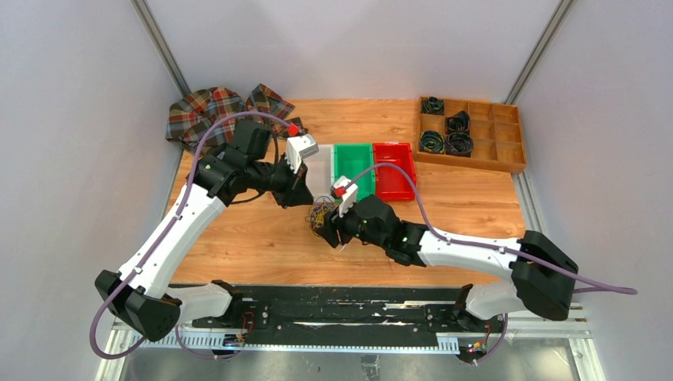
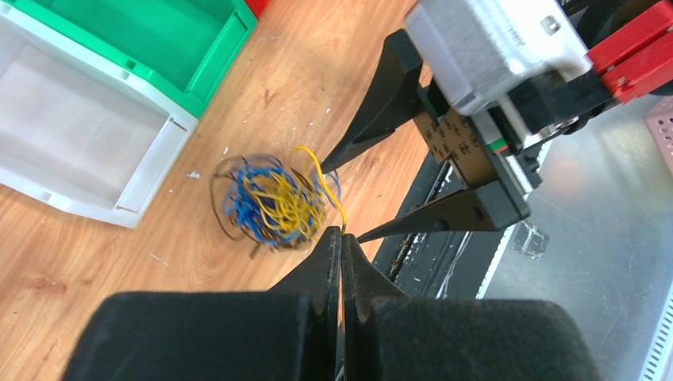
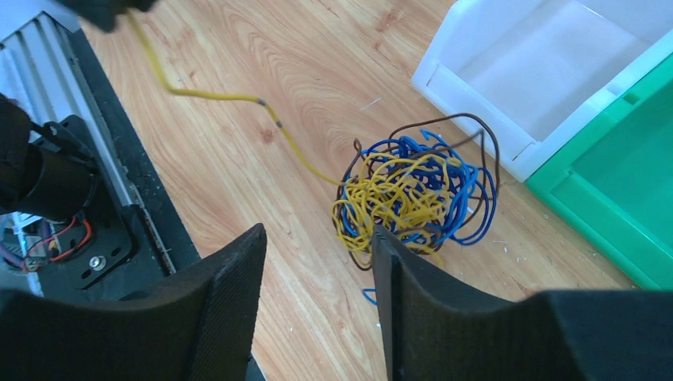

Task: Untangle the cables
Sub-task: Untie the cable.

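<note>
The cables [image 1: 320, 212] form a fist-sized tangle of yellow, blue and dark wires on the wooden table, in front of the bins. The tangle shows in the left wrist view [image 2: 274, 202] and the right wrist view [image 3: 413, 194]. My left gripper [image 2: 341, 236] is shut on the end of one yellow strand [image 3: 222, 97], which runs slack from the tangle up to it. In the top view my left gripper [image 1: 307, 201] is just left of the tangle. My right gripper [image 3: 317, 234] is open and empty, hovering just beside the tangle, with one finger [image 3: 389, 262] over its near edge.
A white bin [image 1: 319, 163], a green bin [image 1: 353, 151] and a red bin [image 1: 394, 149] stand in a row behind the tangle. A wooden tray [image 1: 508, 163] with thick black coiled cords sits at the back right. A plaid cloth [image 1: 214, 111] lies at the back left.
</note>
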Tool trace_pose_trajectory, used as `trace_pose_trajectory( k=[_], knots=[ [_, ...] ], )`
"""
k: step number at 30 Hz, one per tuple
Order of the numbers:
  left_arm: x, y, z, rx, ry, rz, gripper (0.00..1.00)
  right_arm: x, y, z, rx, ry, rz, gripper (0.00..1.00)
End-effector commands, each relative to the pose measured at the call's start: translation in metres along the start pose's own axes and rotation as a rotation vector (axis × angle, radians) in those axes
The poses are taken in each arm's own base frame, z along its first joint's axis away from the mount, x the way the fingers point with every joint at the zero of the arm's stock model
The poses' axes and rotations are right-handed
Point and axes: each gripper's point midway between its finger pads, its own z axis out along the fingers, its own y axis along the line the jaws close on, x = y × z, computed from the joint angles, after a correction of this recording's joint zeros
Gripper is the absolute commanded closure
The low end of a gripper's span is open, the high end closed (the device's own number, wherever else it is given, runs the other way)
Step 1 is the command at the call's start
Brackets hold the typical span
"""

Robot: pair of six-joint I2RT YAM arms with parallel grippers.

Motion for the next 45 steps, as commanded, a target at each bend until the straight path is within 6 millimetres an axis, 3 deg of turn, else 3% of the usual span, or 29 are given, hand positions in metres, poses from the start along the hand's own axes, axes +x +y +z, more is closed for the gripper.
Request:
trace_pose_trajectory(
  k=[1,7,10,15,26,31,34,40,45],
  knots=[
    [-0.008,-0.016,-0.008,0.038,-0.044,0.019,0.99,-0.02,0.0,0.015,0.023,-0.047,-0.011,0.5],
    [-0.011,-0.023,-0.011,0.064,-0.06,0.008,0.99,-0.027,-0.013,0.031,0.073,-0.078,0.009,0.62],
    [-0.016,-0.027,-0.014,0.074,-0.071,0.006,0.99,-0.018,-0.012,0.041,0.066,-0.043,0.006,0.67],
    [-0.025,-0.037,-0.022,0.101,-0.102,0.002,0.99,0.001,-0.019,0.048,0.091,-0.005,0.015,0.68],
    [-0.046,-0.062,-0.039,0.184,-0.161,-0.012,0.99,0.027,-0.033,0.046,0.135,0.016,0.085,0.75],
    [-0.054,-0.063,-0.046,0.164,-0.177,0.023,0.99,0.045,-0.045,0.038,0.168,0.04,0.132,0.91],
    [-0.064,-0.062,-0.057,0.125,-0.195,0.065,0.99,0.063,-0.052,0.033,0.193,0.071,0.171,0.98],
    [-0.091,-0.057,-0.085,-0.002,-0.251,0.175,1.0,0.097,-0.065,0.02,0.243,0.12,0.195,0.99],
    [-0.12,-0.049,-0.124,-0.173,-0.324,0.299,1.0,0.125,-0.079,0.008,0.304,0.167,0.215,0.99]
  ],
)
